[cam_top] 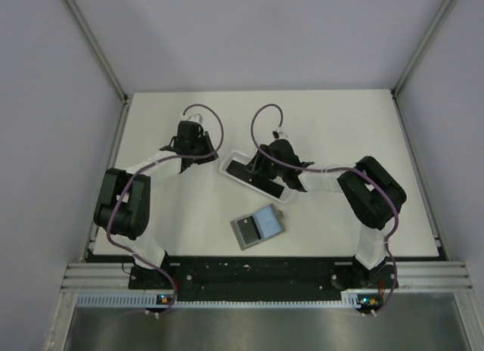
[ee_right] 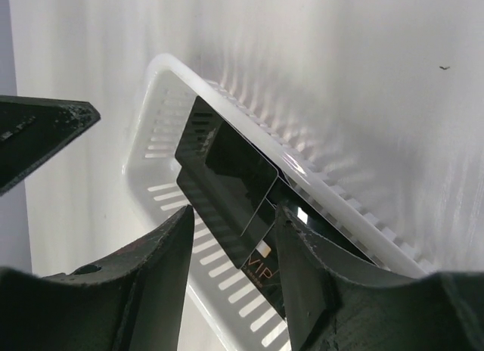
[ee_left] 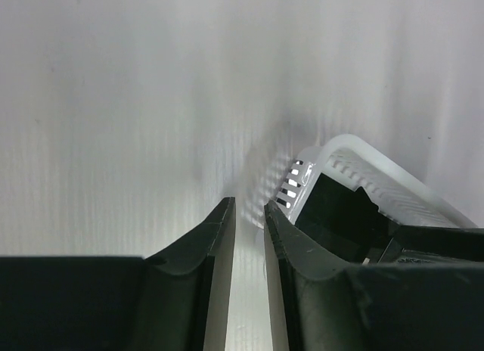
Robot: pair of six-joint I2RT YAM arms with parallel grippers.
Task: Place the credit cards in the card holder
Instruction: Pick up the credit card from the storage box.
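My right gripper (ee_right: 236, 211) hangs low inside a long white slotted plastic tray (ee_right: 151, 101). Its jaws stand apart, one on either side of the thin, glossy black rectangular credit cards (ee_right: 227, 169). The right finger looks close against a card's edge, and I cannot tell whether it touches. My left gripper (ee_left: 249, 207) waits just beside the tray's left end, its jaws nearly together with only a thin slit between them, and it holds nothing.

The step in hand seems to be picking one card out. To do it well, I should close on a single card by its long edges, not on the overlapped pile. Then I should lift it clear of the tray wall before carrying it away.

The cards overlap loosely along the tray, and the nearest one bears pale "VIP" lettering. The tray sits mid-counter (cam_top: 340, 124), angled. The small flat grey hinged card holder (cam_top: 259, 226) lies open just beside the tray, toward the middle of the near edge. One half of it is grey and the other pale blue-grey.
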